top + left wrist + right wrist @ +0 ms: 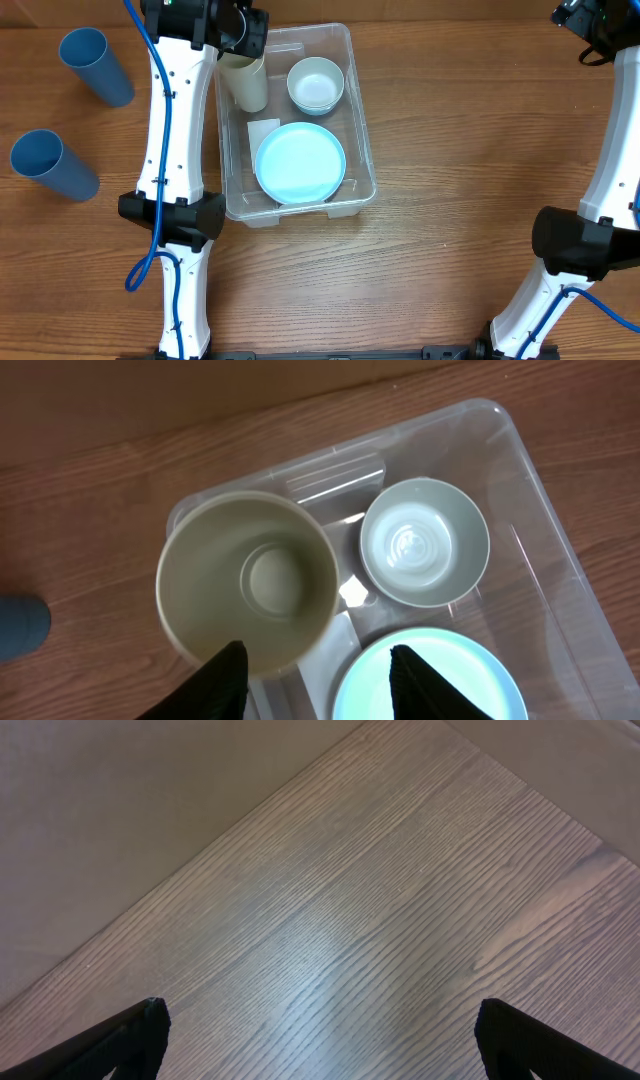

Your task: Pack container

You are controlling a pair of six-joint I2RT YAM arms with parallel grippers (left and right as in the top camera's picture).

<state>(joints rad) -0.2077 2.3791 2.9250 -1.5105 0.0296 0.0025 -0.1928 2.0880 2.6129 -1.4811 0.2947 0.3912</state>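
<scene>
The container (362,150) is a large clear bin in the table's middle. It holds a cream cup (245,82) upright in its far left corner, a white bowl (316,84) at the far right and a light blue plate (300,162) at the near end. My left gripper (243,40) hangs open just above the cup. In the left wrist view my fingers (318,675) straddle the near rim of the cup (247,580), with the bowl (425,542), the plate (440,680) and the container's wall (530,480) in sight. My right gripper (590,22) is open and empty over bare wood (320,1030).
Two blue cups (95,65) (52,165) stand on the table at the far left; the edge of one shows in the left wrist view (20,628). A white label (262,130) sits on the container's base. A wall runs behind the table.
</scene>
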